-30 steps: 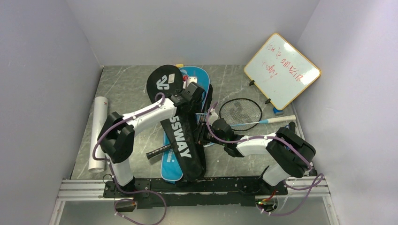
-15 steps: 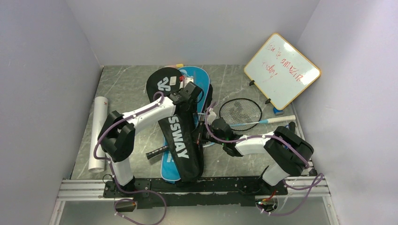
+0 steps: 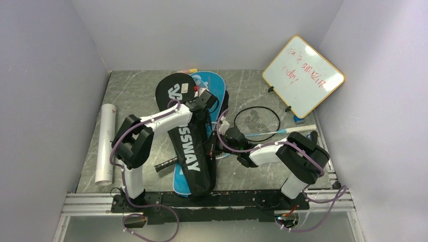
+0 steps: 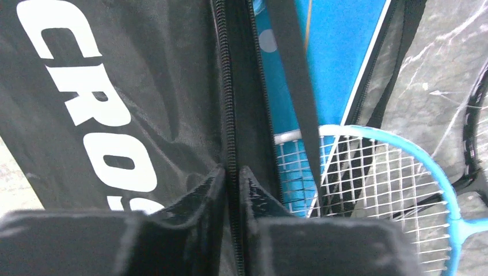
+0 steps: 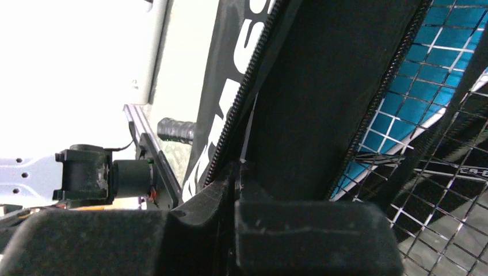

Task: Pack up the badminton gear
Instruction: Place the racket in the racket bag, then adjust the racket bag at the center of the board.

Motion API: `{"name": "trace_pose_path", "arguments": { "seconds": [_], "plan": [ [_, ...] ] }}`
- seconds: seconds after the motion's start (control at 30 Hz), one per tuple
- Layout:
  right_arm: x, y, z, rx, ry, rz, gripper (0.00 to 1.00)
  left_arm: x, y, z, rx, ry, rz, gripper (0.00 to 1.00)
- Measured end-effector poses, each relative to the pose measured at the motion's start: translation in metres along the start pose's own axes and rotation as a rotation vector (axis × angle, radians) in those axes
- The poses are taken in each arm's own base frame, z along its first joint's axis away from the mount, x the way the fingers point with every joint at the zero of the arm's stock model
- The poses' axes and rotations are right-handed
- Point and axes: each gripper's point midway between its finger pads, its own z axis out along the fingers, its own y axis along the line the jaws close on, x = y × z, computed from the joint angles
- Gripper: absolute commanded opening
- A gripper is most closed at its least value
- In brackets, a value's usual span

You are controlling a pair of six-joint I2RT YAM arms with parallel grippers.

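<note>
The black bag (image 3: 189, 146) with white lettering lies lengthwise over the blue bag (image 3: 209, 80). My left gripper (image 3: 204, 99) is shut on the black bag's zipper edge (image 4: 232, 115) near its wide end. My right gripper (image 3: 220, 138) is shut on the same bag's side edge (image 5: 236, 172) further down. Beside the opening, the light-blue racket (image 4: 380, 184) lies half under the bag's flap. The black-framed racket (image 3: 258, 121) rests on the table to the right, its pale handle pointing right. A black racket handle (image 3: 166, 164) sticks out left from under the bags.
An orange-rimmed whiteboard (image 3: 303, 75) leans at the back right. A long white tube (image 3: 106, 143) lies along the left wall. The metal rail (image 3: 202, 201) with the arm bases runs along the near edge.
Both grippers have closed on the black bag's edge. The left arm's elbow has swung slightly rightward, and the bag has shifted slightly left.
</note>
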Motion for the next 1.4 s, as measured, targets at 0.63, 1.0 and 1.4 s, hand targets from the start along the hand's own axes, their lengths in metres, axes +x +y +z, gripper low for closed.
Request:
{"name": "trace_pose_path", "arguments": {
  "seconds": [0.63,1.0,1.4],
  "plan": [
    [-0.029,0.033,-0.022,-0.087,-0.045,-0.053,0.48,-0.062,0.031,-0.126,0.29,-0.219,-0.13,0.05],
    [-0.12,0.062,-0.056,-0.023,-0.186,-0.161,0.62,-0.043,0.049,-0.157,0.354,-0.271,-0.077,0.05],
    [-0.132,0.02,-0.051,0.161,-0.141,-0.163,0.68,-0.033,0.046,-0.154,0.384,-0.257,-0.03,0.05]
  ]
}}
